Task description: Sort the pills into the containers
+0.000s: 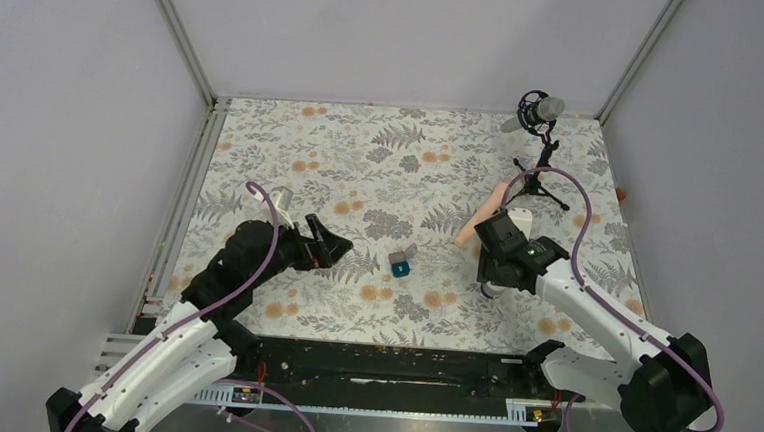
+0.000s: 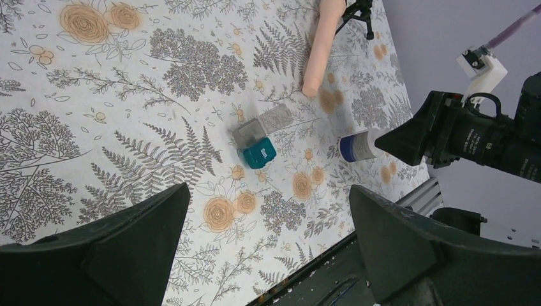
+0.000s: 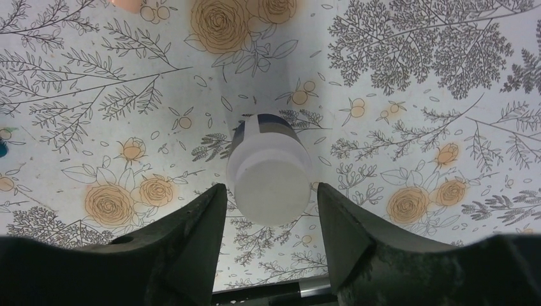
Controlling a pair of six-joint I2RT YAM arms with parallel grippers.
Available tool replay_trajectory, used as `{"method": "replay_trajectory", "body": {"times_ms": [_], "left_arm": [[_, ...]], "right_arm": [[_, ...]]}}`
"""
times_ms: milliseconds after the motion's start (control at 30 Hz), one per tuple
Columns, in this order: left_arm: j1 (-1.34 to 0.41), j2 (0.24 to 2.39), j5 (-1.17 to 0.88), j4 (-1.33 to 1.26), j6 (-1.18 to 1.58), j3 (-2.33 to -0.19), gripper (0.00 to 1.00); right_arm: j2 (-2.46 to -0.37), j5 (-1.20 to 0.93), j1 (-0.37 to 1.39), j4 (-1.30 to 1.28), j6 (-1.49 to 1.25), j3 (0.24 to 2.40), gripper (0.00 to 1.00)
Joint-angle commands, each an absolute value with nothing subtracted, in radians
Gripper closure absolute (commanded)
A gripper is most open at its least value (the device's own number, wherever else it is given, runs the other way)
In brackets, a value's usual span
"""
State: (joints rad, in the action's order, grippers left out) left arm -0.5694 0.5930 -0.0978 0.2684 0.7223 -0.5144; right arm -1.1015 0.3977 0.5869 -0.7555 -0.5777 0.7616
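A tiny teal box (image 1: 399,268) with its grey lid open sits mid-table; it also shows in the left wrist view (image 2: 258,153). A small white bottle (image 3: 270,167) with a white cap and a dark label has its cap towards my right gripper (image 3: 271,194). That gripper's fingers are open on either side of the cap and apart from it. The bottle also shows in the left wrist view (image 2: 357,145). In the top view the right gripper (image 1: 488,281) mostly hides it. My left gripper (image 1: 334,241) is open and empty, left of the box (image 2: 268,191). No pills can be made out.
A long peach-coloured rod (image 1: 482,215) lies beyond the right gripper and shows in the left wrist view (image 2: 322,44). A black microphone (image 1: 540,109) on a tripod stands at the back right. A black rail (image 1: 389,362) runs along the near edge. Walls close in the sides.
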Motion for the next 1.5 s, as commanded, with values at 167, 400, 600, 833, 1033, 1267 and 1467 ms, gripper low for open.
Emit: {"method": "replay_trajectory", "body": {"times_ms": [167,400,600,833,1033,1267,1467], "left_arm": [[-0.568,0.622,-0.125,0.182,0.702,-0.499,0.01],[-0.568,0.655,-0.161,0.139,0.691,-0.504,0.01],[-0.589,0.677,-0.252,-0.111,0.699,-0.422,0.01],[-0.693,0.864,-0.340,-0.353,0.571,-0.454,0.01],[-0.786,1.017,-0.445,-0.365,0.286,-0.556,0.01],[-0.821,1.192,-0.768,-0.405,0.276,-0.680,0.04],[-0.864,1.315,-0.890,-0.438,0.341,-0.714,0.10]], "right_arm": [[-1.174,0.373,0.572,-0.733,-0.527,0.819,0.48],[-1.147,0.329,0.572,-0.760,-0.522,0.839,0.76],[-1.044,0.153,0.572,-0.756,-0.473,0.891,0.77],[-0.991,-0.214,0.571,-0.710,-0.408,0.952,0.77],[-0.990,-0.536,0.572,-0.686,-0.313,0.981,0.80],[-0.985,-0.588,0.572,-0.696,-0.250,0.999,0.79],[-0.977,-0.618,0.572,-0.640,-0.263,1.004,0.79]]}}
